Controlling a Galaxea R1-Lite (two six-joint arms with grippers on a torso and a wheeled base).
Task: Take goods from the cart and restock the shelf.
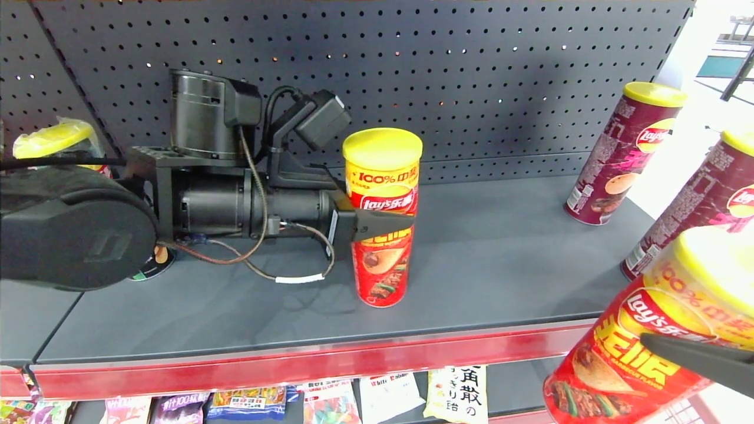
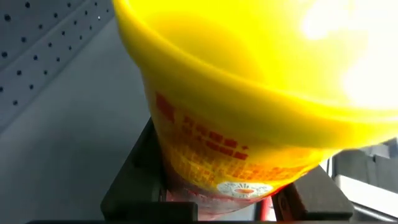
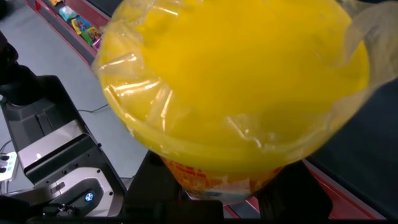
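Observation:
A red chip can with a yellow lid point(image 1: 383, 218) stands upright on the grey shelf point(image 1: 500, 265), and my left gripper point(image 1: 380, 222) is shut around its middle. Up close in the left wrist view, that can point(image 2: 249, 124) sits between the dark fingers point(image 2: 134, 180). At the lower right, in front of the shelf edge, a second red can with a yellow lid point(image 1: 660, 330) is held tilted by my right gripper point(image 1: 695, 356), whose dark finger crosses its label. Its plastic-wrapped yellow lid point(image 3: 236, 81) fills the right wrist view.
Two maroon chip cans point(image 1: 624, 153) point(image 1: 701, 200) lean at the shelf's right end. A yellow-lidded item point(image 1: 56, 141) sits behind the left arm. A pegboard back wall point(image 1: 412, 76) and a red front lip point(image 1: 306, 359) bound the shelf. Snack bags point(image 1: 389, 397) hang on the row below.

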